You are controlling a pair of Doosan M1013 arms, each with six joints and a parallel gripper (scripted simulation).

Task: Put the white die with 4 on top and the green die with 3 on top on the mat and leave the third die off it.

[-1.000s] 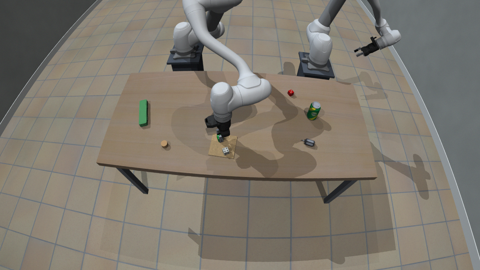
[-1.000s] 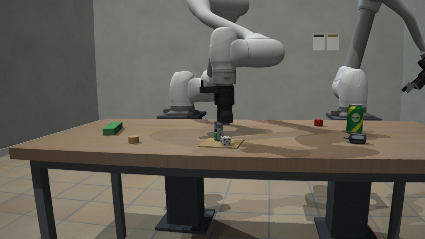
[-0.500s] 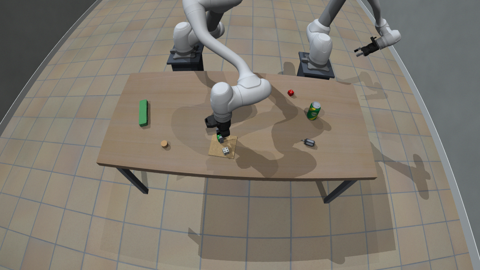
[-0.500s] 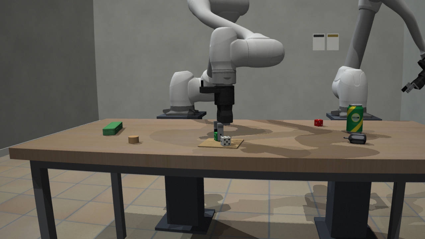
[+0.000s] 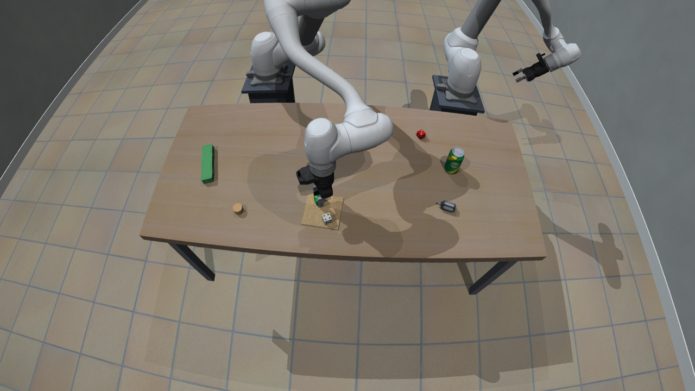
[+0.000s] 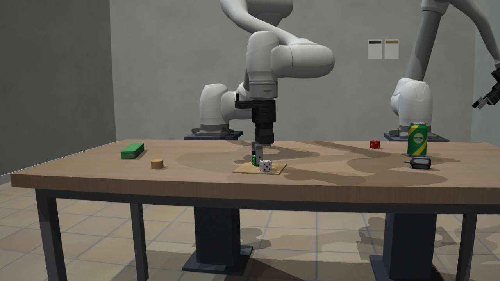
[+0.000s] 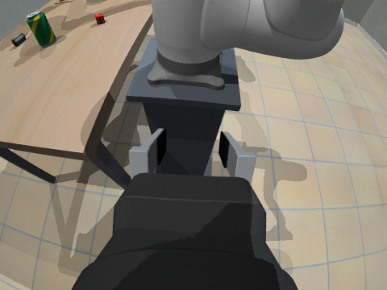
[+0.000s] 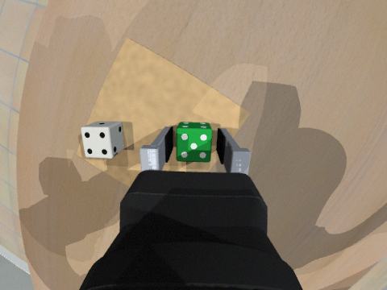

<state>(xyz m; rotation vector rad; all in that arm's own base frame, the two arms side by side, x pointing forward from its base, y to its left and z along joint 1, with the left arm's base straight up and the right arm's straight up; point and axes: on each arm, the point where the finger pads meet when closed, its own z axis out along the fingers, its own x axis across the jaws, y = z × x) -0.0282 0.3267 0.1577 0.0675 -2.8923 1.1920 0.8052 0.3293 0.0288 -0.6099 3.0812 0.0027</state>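
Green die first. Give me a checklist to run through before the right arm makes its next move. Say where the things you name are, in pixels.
1. Right gripper (image 5: 318, 199) (image 6: 256, 161) (image 8: 194, 146) open, with a gap on each side of the green die (image 5: 316, 198) (image 6: 253, 160) (image 8: 193, 142): ok.
2. Green die showing 3 on top: not ok, it shows 5.
3. Green die fully on the mat (image 5: 310, 216) (image 6: 244, 170) (image 8: 149, 89): cannot tell, the gripper hides part of the edge.
4. White die (image 5: 326, 218) (image 6: 265, 165) (image 8: 97, 142) showing 4 on top: ok.
5. Red die (image 5: 421, 134) (image 6: 374, 144) (image 7: 100, 18) off the mat: ok.
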